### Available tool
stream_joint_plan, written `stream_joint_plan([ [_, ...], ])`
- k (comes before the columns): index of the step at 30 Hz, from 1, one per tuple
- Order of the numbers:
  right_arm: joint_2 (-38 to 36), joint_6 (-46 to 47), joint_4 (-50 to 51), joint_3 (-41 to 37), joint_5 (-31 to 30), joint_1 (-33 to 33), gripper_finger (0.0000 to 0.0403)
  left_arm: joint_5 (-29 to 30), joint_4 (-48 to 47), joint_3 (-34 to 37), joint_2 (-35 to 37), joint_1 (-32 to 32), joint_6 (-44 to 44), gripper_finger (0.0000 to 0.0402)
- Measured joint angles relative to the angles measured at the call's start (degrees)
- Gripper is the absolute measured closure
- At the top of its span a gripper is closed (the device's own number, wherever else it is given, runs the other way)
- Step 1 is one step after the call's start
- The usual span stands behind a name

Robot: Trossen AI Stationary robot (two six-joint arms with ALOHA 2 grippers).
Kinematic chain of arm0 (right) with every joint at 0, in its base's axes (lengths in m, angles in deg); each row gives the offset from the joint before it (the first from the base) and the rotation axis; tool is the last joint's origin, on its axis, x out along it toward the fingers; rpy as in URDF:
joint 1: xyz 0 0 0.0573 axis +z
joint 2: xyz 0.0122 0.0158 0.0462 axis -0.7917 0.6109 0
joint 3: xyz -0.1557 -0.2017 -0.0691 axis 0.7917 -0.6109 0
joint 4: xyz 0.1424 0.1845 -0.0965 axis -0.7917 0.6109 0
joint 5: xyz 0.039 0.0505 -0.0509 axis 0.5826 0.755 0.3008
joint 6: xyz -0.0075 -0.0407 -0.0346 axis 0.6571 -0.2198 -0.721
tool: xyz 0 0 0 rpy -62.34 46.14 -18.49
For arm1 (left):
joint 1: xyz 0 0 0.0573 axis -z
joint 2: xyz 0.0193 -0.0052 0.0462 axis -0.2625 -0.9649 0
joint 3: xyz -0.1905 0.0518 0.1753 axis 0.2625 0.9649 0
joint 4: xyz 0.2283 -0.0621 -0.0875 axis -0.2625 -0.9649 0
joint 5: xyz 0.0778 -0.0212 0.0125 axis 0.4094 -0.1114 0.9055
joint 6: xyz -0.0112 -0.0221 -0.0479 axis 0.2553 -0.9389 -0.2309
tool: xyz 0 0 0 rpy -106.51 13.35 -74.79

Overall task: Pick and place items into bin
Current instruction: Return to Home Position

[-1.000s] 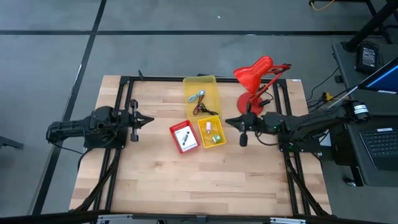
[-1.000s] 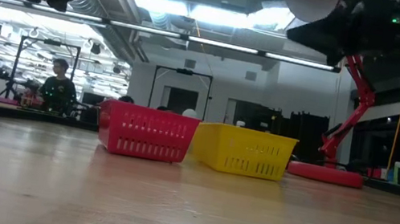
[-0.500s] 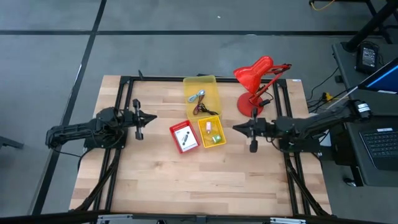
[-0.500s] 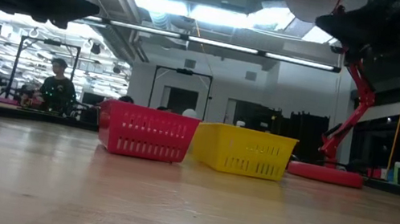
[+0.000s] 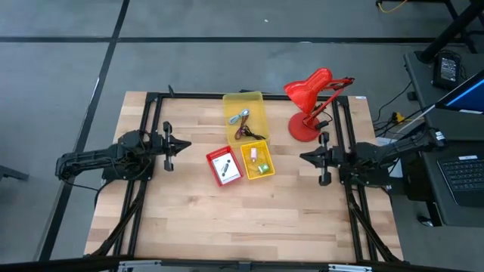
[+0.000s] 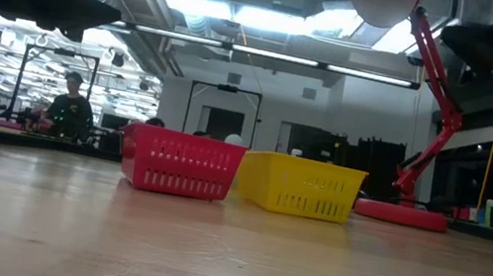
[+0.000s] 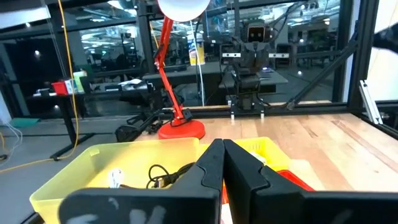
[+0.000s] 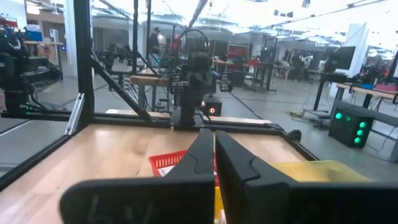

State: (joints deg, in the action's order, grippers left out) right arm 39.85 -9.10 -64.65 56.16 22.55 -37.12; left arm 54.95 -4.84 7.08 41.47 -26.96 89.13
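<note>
**Left hand.** The left hand [image 5: 181,144] is positioned over the left side of the table [image 5: 227,219] and points toward the bins. Its fingers [image 7: 208,171] are pressed together and grip nothing.

**Right hand.** The right hand [image 5: 304,157] is positioned over the right side of the table, near the base of the red desk lamp [image 5: 308,106]. It also points toward the bins. Its fingers [image 8: 199,155] are closed against each other and carry nothing.

**Bins and contents.** Three bins stand at the centre of the table, between the two hands.
- The large yellow bin [image 5: 254,101] sits farthest back. It contains a coiled light grey cable and a tangle of dark red cord [image 5: 248,133] and black cable [image 7: 163,175].
- The small yellow bin [image 5: 243,160] touches the front edge of the large one. It contains a white packet [image 5: 252,156] and a small green piece [image 5: 263,168].
- The red bin [image 5: 210,159] stands just beside the small yellow bin, on its left. It contains a white printed packet [image 5: 224,167].

**Background.** In the low view, a person [image 6: 69,108] is visible in the room beyond the table.
</note>
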Motion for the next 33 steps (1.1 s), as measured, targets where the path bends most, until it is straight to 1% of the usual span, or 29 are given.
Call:
stream_joint_plan([
  [5,-8.68,-0.63,1.75,-4.15,0.31,-0.02,0.0403,0.08,-0.02,0.00,0.00,0.00,-0.34,0.0398],
  [7,-11.30,-0.75,5.40,-4.39,0.51,0.00,0.0403,0.40,-0.04,0.00,0.00,0.00,0.25,0.0398],
  [10,-13.96,-0.77,9.29,-4.39,0.53,-0.02,0.0403,1.57,-0.04,0.00,0.00,0.00,0.98,0.0398],
  [15,-17.10,-2.24,12.04,-4.37,0.05,-0.11,0.0403,1.66,-0.60,0.00,0.00,0.00,1.02,0.0398],
  [22,-17.74,-0.80,16.03,-4.37,0.01,-0.11,0.0403,1.49,-1.49,0.00,0.00,0.00,1.15,0.0398],
  [25,-17.72,-1.80,17.67,-4.37,-0.01,-0.13,0.0403,1.46,-1.42,0.00,0.00,0.00,1.17,0.0398],
  [30,-17.71,-1.78,18.08,-4.37,0.00,-0.13,0.0403,1.46,-1.40,0.00,0.00,0.00,1.17,0.0398],
  [33,-17.72,2.63,18.10,-4.37,0.01,-0.13,0.0403,1.46,-1.40,0.00,0.00,0.00,1.17,0.0398],
])
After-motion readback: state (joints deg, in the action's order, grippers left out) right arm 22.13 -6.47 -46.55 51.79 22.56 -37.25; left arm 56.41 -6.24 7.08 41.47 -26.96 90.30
